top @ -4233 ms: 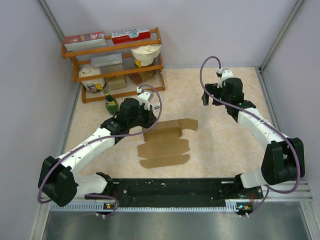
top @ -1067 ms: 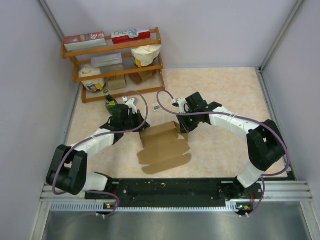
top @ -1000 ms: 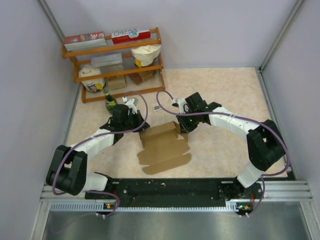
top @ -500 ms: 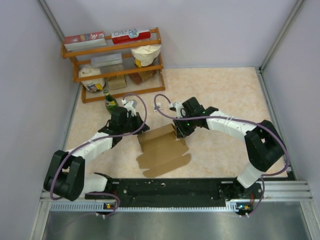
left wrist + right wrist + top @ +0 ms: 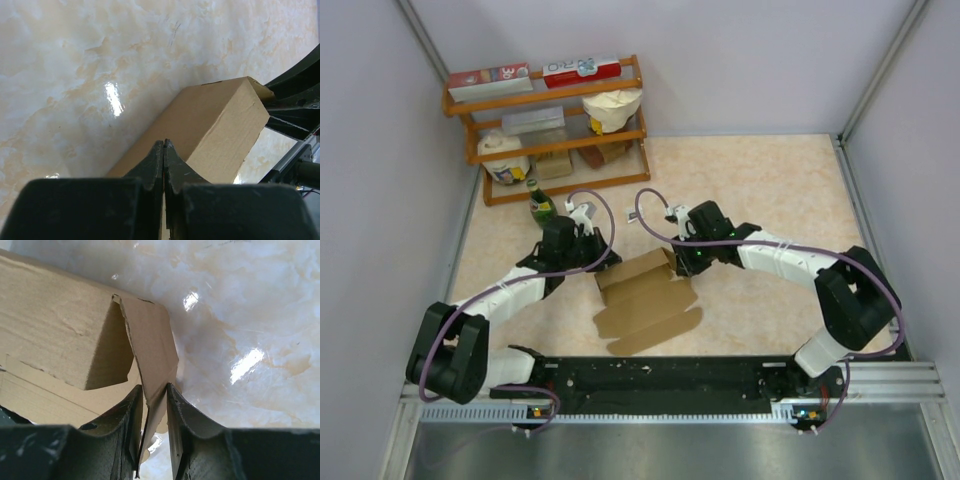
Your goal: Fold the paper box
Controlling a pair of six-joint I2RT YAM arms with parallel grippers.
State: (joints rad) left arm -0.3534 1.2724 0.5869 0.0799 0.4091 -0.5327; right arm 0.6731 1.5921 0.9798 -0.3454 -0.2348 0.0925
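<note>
Right gripper [image 5: 153, 392] pinches brown paper box's [image 5: 55, 335] raised flap.

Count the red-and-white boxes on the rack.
2. Both lie on the top level of the orange rack: one box at the left end, the other box right of centre. The cluttered lower levels could hide more.

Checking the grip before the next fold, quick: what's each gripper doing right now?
Left gripper: closed, empty, by the paper box.
Right gripper: closed on the box's end flap.
</note>
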